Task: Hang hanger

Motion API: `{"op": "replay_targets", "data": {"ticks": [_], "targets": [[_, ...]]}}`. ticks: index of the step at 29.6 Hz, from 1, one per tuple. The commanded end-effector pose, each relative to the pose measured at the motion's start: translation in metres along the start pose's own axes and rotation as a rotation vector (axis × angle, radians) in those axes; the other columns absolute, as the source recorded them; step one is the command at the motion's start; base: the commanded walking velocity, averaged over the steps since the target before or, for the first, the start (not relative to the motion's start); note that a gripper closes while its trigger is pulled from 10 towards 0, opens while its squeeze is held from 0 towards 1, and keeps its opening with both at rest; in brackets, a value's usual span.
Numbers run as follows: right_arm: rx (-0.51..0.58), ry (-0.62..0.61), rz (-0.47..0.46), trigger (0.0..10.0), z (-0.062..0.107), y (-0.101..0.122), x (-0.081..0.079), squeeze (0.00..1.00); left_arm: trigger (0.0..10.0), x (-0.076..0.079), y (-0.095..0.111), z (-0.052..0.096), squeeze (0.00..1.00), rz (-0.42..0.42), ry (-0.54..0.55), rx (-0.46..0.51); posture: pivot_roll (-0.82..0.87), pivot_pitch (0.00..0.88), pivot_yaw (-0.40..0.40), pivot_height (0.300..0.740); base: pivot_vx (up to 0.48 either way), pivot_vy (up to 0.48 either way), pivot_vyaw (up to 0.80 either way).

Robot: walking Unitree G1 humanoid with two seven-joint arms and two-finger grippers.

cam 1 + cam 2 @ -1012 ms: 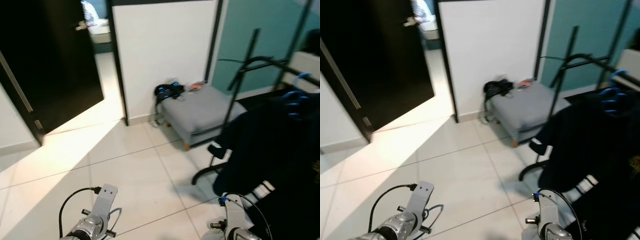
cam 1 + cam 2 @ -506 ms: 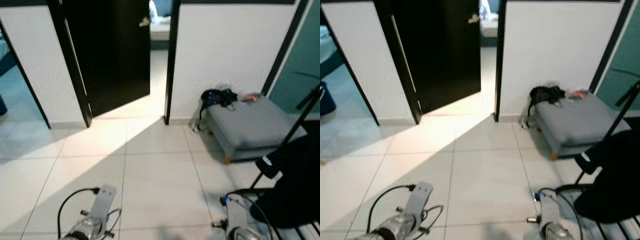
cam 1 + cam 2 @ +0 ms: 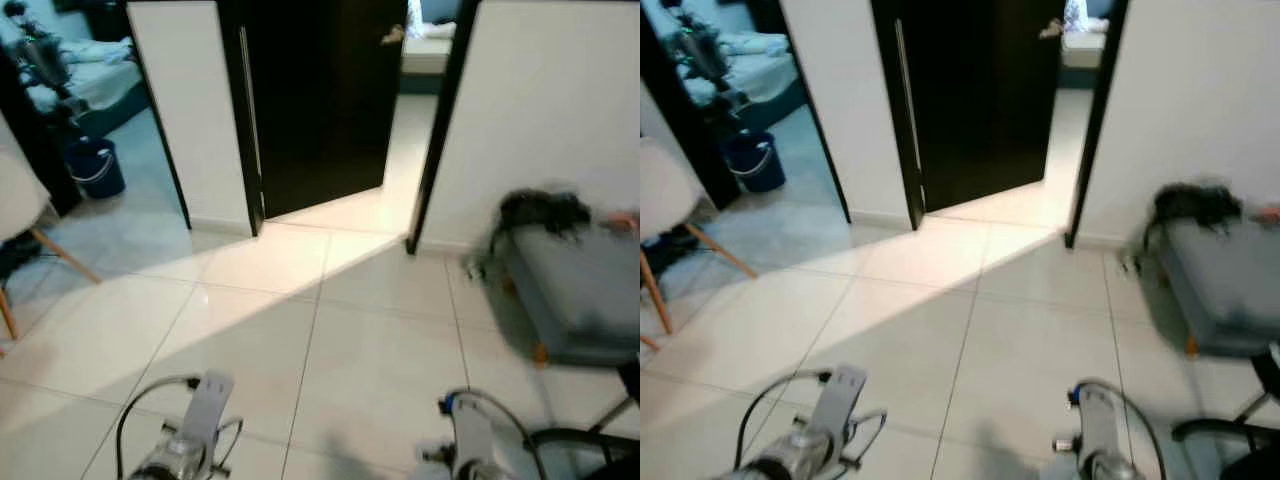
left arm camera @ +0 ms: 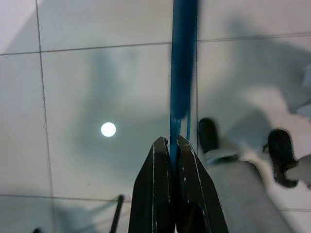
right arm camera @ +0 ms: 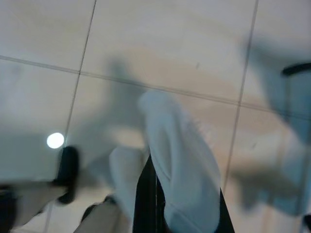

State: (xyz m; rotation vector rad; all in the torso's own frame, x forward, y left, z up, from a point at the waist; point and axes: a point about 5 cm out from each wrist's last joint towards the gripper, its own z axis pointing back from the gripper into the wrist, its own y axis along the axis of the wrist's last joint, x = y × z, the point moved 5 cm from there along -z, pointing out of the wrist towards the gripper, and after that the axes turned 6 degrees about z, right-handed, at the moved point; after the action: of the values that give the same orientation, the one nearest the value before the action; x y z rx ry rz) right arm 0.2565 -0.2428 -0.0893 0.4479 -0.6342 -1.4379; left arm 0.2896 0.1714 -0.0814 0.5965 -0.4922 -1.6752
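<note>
A Unitree G1 stands on pale floor tiles (image 3: 330,330) in a hallway, its two arms low at the bottom of the head view, the left at about seven o'clock and the right at about five. Seen from the wrist, the left gripper (image 4: 173,143) has its black fingers pinched together on a thin blue hanger (image 4: 183,63), which runs straight out from the fingertips over the floor. The right gripper (image 5: 155,170) is closed on a soft white garment (image 5: 177,179) that drapes over its fingers.

Ahead at twelve o'clock a dark door (image 3: 320,100) stands ajar, with a lit room beyond. At ten o'clock a second opening shows a blue bucket (image 3: 96,168), and a chair leg (image 3: 62,257) juts in at nine. A grey ottoman (image 3: 580,300) carrying a black bag (image 3: 545,208) sits at three o'clock, blurred, with the base of a black rack (image 3: 590,440) at four to five.

No rail to hang on can be made out in these frames. The risks from here, as I judge them: the hanger is held only by a narrow edge and could twist or slide out while walking, its long end could clip the door frame or the rack base, and the trailing cloth could snag on either.
</note>
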Motion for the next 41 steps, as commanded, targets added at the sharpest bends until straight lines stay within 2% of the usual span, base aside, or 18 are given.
{"op": "replay_targets", "data": {"ticks": [1,15,36,41], "targets": [[0.013,0.019,0.007,10.0,-0.001,0.004,-0.008,0.00,10.0,-0.005,-0.005,0.001,0.00,0.007,0.011,-0.011,0.03,0.014,-0.011,0.740,0.000,0.000,0.80],[0.013,0.027,0.013,10.0,-0.001,0.003,-0.009,0.00,10.0,-0.003,-0.006,0.001,0.00,0.031,-0.008,-0.007,0.03,0.020,-0.015,0.740,0.000,0.000,0.80],[0.082,0.058,0.036,10.0,-0.001,0.014,-0.011,0.00,10.0,-0.003,-0.004,0.001,0.00,0.037,-0.003,0.008,0.02,0.024,-0.017,0.740,0.306,0.000,0.79],[0.097,0.051,0.008,10.0,0.000,0.015,-0.011,0.00,10.0,-0.003,-0.003,0.001,0.00,0.048,0.000,0.014,0.02,0.025,-0.018,0.740,0.316,0.000,0.09]]}}
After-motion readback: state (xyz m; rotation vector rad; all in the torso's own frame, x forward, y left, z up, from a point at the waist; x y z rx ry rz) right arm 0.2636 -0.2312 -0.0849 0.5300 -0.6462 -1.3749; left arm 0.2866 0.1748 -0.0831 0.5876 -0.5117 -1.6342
